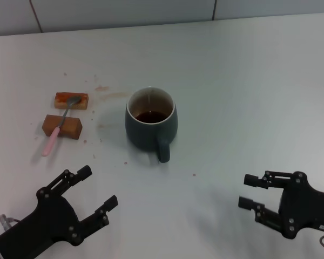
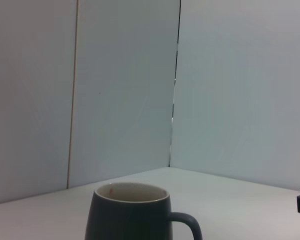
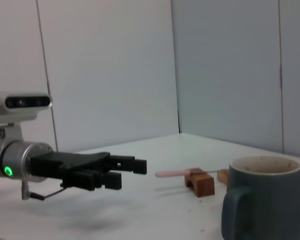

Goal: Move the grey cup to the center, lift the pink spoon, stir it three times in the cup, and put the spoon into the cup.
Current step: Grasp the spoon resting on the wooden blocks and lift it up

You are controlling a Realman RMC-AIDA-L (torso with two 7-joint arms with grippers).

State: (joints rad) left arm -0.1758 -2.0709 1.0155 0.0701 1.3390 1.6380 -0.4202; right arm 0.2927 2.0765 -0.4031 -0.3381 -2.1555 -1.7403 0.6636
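Note:
The grey cup (image 1: 151, 127) stands upright near the table's middle, holding dark liquid, its handle (image 1: 163, 151) turned toward me. The left wrist view shows the cup (image 2: 130, 215) close up, and it also appears in the right wrist view (image 3: 265, 205). The pink spoon (image 1: 58, 128) lies across two orange-brown blocks to the cup's left, its metal bowl on the far block; the right wrist view shows the spoon (image 3: 172, 173) too. My left gripper (image 1: 99, 188) hovers open at the near left, below the spoon, holding nothing. My right gripper (image 1: 246, 191) is open and empty at the near right.
The two orange-brown blocks (image 1: 71, 100) (image 1: 62, 125) sit left of the cup. Small brown stains and crumbs (image 1: 102, 88) dot the white table (image 1: 248, 97) around them. A pale panelled wall (image 1: 151, 11) runs along the table's far edge.

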